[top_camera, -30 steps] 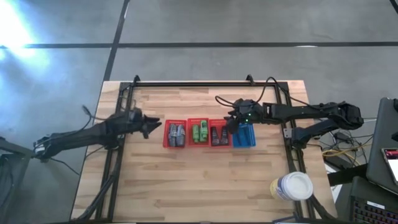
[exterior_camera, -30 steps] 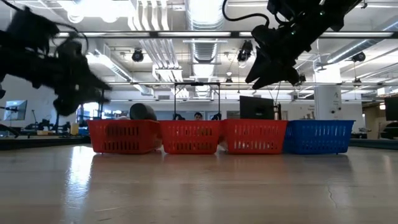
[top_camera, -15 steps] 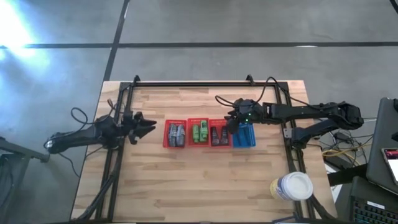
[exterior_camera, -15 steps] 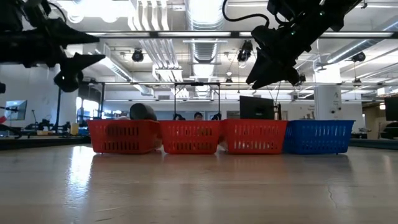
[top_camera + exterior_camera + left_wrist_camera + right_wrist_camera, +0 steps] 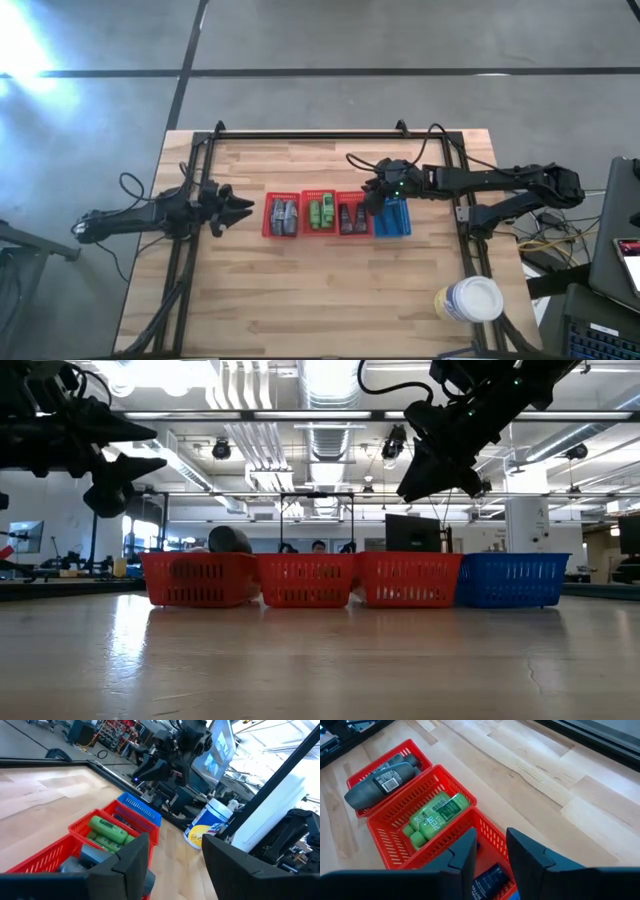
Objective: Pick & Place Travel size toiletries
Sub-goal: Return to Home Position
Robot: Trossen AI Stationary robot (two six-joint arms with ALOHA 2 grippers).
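Three red mesh baskets and a blue one stand in a row at mid-table. Grey rounded containers lie in the leftmost red basket, green bottles in the middle one, dark tubes in the third. What the blue basket holds does not show. My left gripper hovers open, left of the row and above the table. My right gripper hangs open high over the seam between the third red basket and the blue one, empty.
A big yellow jar with a white lid stands near the table's near right corner. Bare wood lies in front of and behind the basket row. A black frame rail runs along the table's far edge and sides.
My left arm has drawn back toward the table's left edge, and its gripper has risen away from the leftmost red basket. My right arm and the baskets have kept still.
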